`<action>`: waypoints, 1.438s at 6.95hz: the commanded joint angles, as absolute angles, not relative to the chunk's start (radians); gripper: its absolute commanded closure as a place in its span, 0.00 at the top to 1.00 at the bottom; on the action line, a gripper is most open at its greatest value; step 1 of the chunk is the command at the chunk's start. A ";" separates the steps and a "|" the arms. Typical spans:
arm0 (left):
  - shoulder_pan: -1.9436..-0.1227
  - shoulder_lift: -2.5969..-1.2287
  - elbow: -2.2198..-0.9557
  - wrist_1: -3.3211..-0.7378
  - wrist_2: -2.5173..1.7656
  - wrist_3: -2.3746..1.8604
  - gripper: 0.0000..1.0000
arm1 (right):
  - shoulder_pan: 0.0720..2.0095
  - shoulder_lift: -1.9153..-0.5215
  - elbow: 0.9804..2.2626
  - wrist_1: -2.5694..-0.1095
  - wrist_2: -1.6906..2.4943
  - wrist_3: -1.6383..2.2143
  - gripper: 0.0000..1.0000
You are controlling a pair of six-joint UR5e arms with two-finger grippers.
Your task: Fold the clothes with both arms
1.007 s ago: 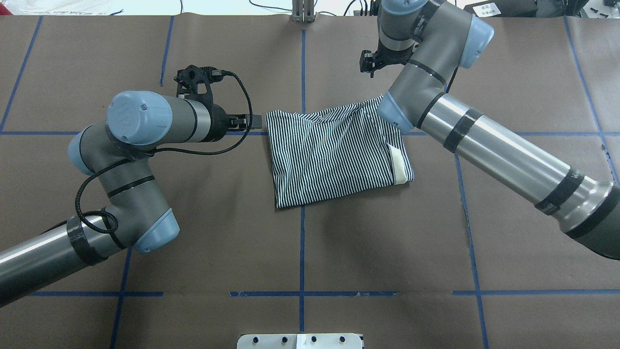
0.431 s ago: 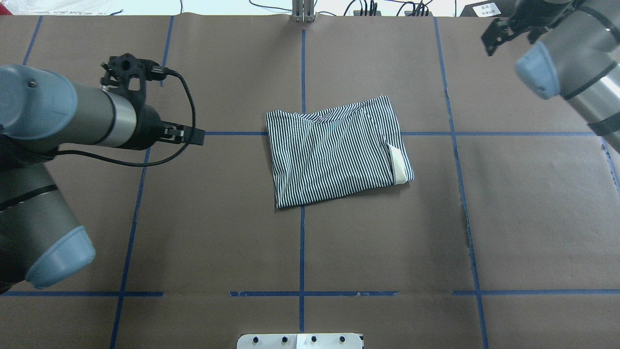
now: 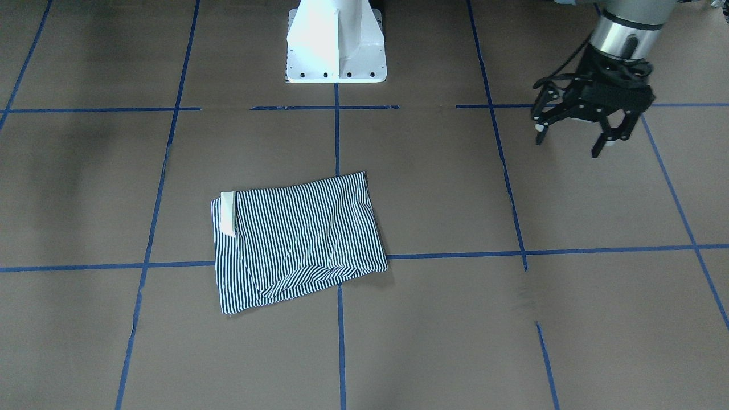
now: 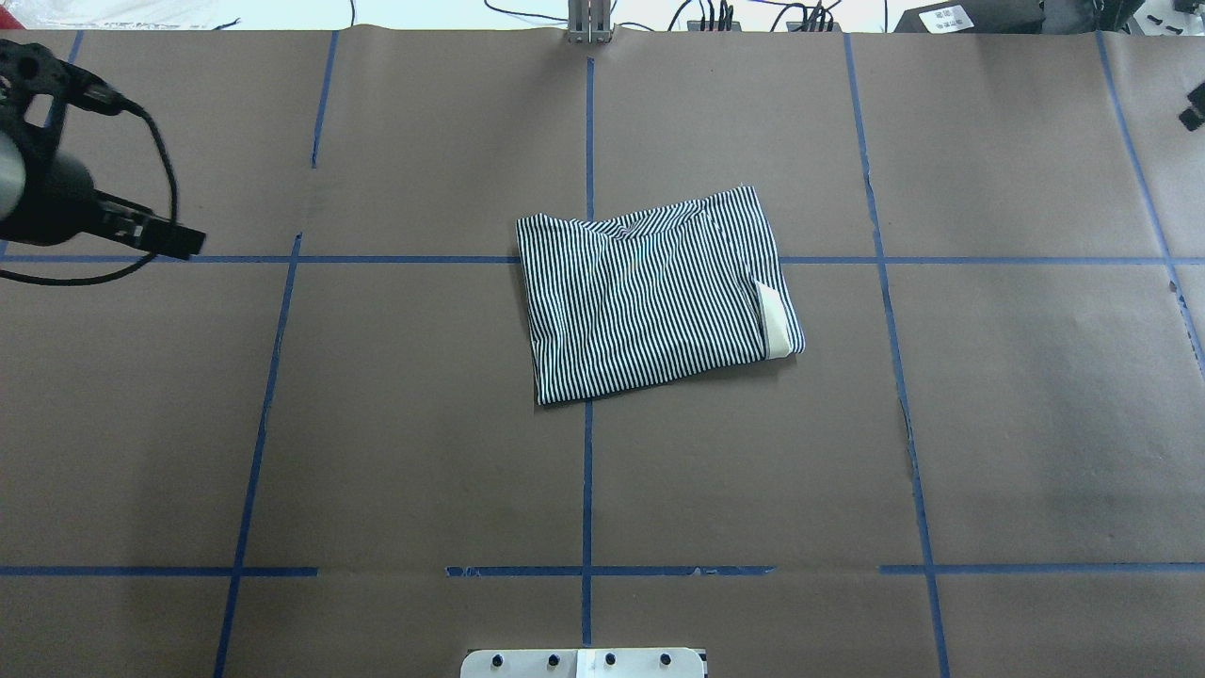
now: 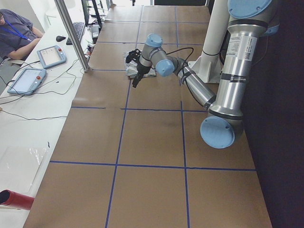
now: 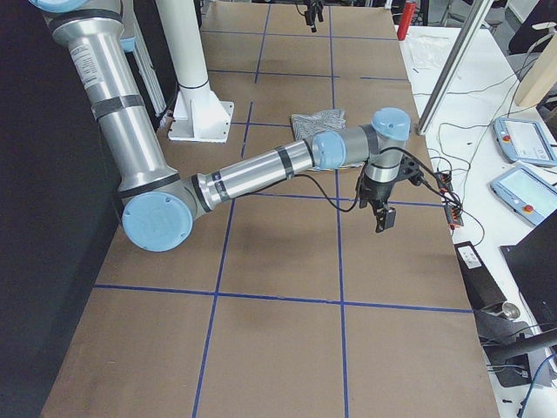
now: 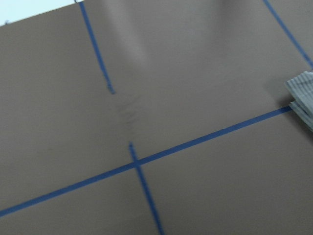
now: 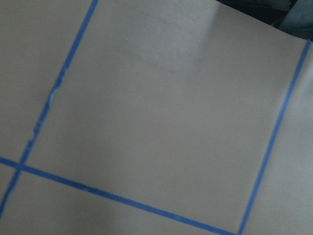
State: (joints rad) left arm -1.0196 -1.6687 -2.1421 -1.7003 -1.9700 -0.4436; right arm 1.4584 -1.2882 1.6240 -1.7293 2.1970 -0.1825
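Observation:
The striped polo shirt (image 4: pixel 650 301) lies folded into a rough rectangle at the table's middle, flat on the brown paper. Its cream collar (image 4: pixel 774 325) peeks out at the right edge. It also shows in the front-facing view (image 3: pixel 296 239), and one corner shows in the left wrist view (image 7: pixel 303 95). My left gripper (image 3: pixel 569 142) is open and empty, hovering well away from the shirt at the table's left side (image 4: pixel 179 243). My right gripper (image 6: pixel 383 218) is far to the right of the shirt. Only a sliver of it shows overhead (image 4: pixel 1194 113), but it is open.
The white pedestal base (image 3: pixel 336 45) stands at the robot's edge of the table. Blue tape lines (image 4: pixel 587 490) grid the brown paper. An operators' bench with teach pendants (image 5: pixel 28 78) and a metal post (image 5: pixel 73 33) lines the far side, with a seated person (image 5: pixel 14 33).
Both arms have pulled away from the shirt, the left one to the left, the right one to the right and almost out of the overhead view. The shirt has not moved.

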 commanded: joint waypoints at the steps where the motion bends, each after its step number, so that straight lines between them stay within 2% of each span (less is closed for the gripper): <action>1: -1.338 -1.556 -2.035 -1.698 -2.119 0.018 1.00 | 1.557 -1.504 1.635 -1.689 2.220 -0.288 1.00; 3: -1.428 -1.513 -1.813 -1.700 -2.171 0.046 1.00 | 1.597 -1.652 1.628 -1.614 2.221 -0.270 1.00; 4: -1.528 -1.517 -1.740 -1.710 -2.207 0.052 1.00 | 1.611 -1.676 1.629 -1.599 2.271 -0.267 1.00; 6: -1.565 -1.461 -1.643 -1.704 -2.369 0.055 1.00 | 1.609 -1.675 1.637 -1.597 2.298 -0.242 1.00; 8: -1.560 -1.454 -1.606 -1.646 -2.388 0.054 1.00 | 1.609 -1.674 1.637 -1.594 2.298 -0.198 1.00; 10: -1.559 -1.476 -1.655 -1.577 -2.387 0.049 1.00 | 1.609 -1.677 1.637 -1.594 2.298 -0.198 1.00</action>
State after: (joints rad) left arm -1.5599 -1.4661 -1.6242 -1.6092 -2.3860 0.0527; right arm 1.6091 -1.6751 1.6362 -1.5941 2.2978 -0.2002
